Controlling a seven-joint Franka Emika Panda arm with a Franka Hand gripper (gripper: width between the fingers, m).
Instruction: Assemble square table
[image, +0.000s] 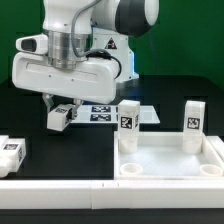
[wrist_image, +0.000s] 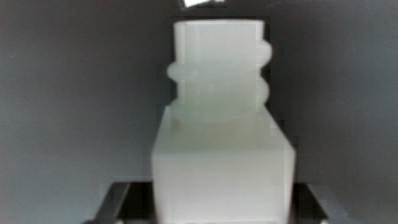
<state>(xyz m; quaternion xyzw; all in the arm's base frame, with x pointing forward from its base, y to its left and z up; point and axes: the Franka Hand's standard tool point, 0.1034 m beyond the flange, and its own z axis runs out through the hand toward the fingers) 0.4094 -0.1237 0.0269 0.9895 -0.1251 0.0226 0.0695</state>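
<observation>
My gripper (image: 58, 118) hangs above the dark table at the exterior view's left, shut on a short white tagged leg (image: 60, 117) that is held off the surface. In the wrist view this leg (wrist_image: 222, 110) fills the middle, clamped between the dark fingers (wrist_image: 128, 202) of the gripper (wrist_image: 222, 208). The square table's white tray-like top (image: 213, 152) lies at the exterior view's right. Two legs stand upright at its far corners, one (image: 128, 118) on the nearer side to my gripper and one (image: 193, 116) farther right.
The marker board (image: 108, 114) lies flat behind the gripper and the tray. Another loose tagged leg (image: 10, 153) rests at the exterior view's left edge. A long white bar (image: 60, 188) runs along the front.
</observation>
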